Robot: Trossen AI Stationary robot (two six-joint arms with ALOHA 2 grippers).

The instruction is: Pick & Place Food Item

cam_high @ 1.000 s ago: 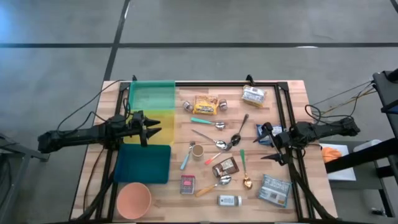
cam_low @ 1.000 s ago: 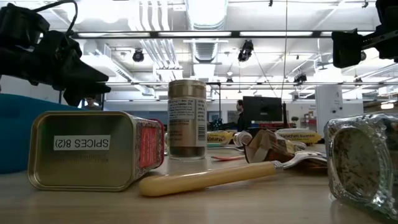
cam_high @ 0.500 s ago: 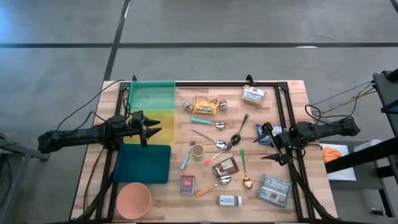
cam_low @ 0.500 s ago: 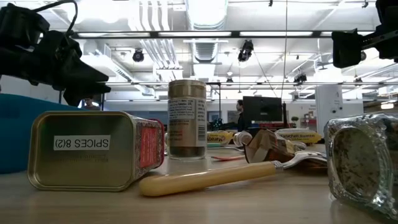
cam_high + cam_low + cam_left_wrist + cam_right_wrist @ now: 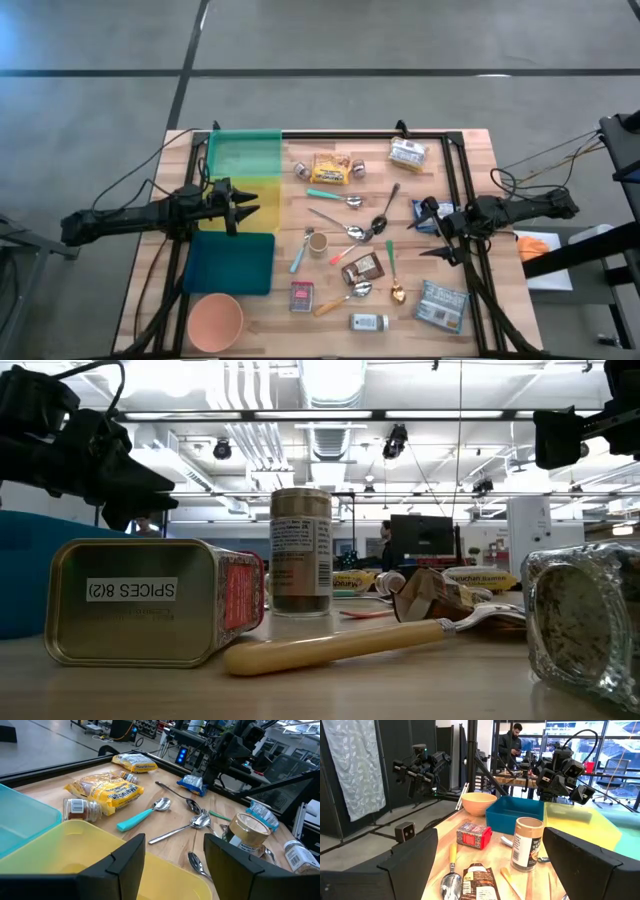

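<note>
Left gripper (image 5: 247, 203) open above yellow container (image 5: 262, 205).

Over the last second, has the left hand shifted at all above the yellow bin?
No. In the high view the left hand hangs at the same spot over the translucent yellow plastic bin, just beyond the blue bin's edge, fingers open and empty.

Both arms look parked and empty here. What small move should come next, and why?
Probably the right gripper, open and empty by the table's right side, should turn toward the blue snack packet beside it. The left gripper hangs open above the yellow bin, farther from that packet.
</note>
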